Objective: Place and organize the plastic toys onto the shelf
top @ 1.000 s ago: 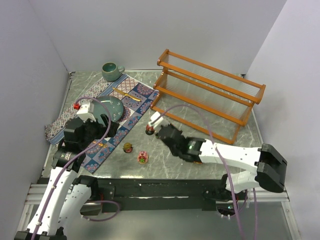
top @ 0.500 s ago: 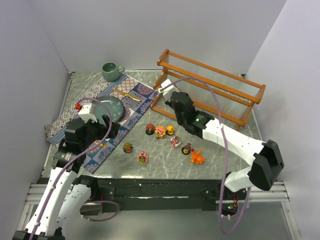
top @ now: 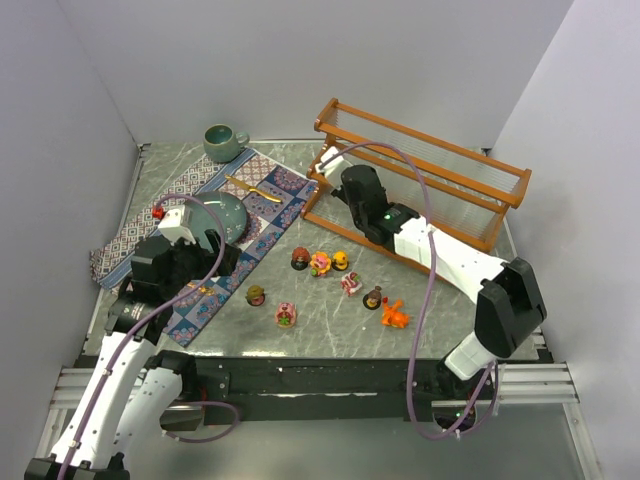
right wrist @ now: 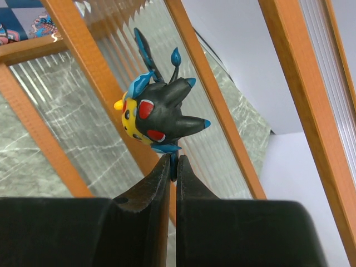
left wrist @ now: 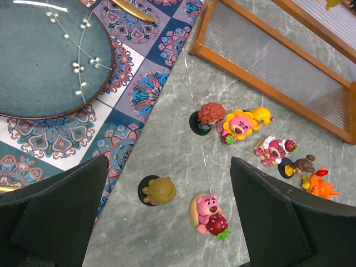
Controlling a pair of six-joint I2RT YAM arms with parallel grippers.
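Shelf (top: 462,166) — orange-brown wood, clear ribbed panels. Spiky toy (right wrist: 158,114): black, blue tips, yellow face, red eyes. Mat (left wrist: 150,67): tiles of navy, pink and white medallions. Plate (left wrist: 44,61): teal, with a white beaded sprig. Mug (top: 222,142): dull green. Table (left wrist: 183,150): grey-green marble, pale veins. Bear (left wrist: 208,211): pink, with a red strawberry. Flower toy (left wrist: 239,123): yellow round a pink face. Flame toy (left wrist: 318,186): orange — the small toy (left wrist: 303,165) beside it looks dark brown.

Left arm (top: 118,352) drawn back over its own side, its gripper (left wrist: 167,214) pointing down with jaws spread wide; right arm (top: 452,266) stretched forward and to the left, its gripper (right wrist: 173,162) raised, fingers pinched almost together on a dark spiky toy (right wrist: 160,114).
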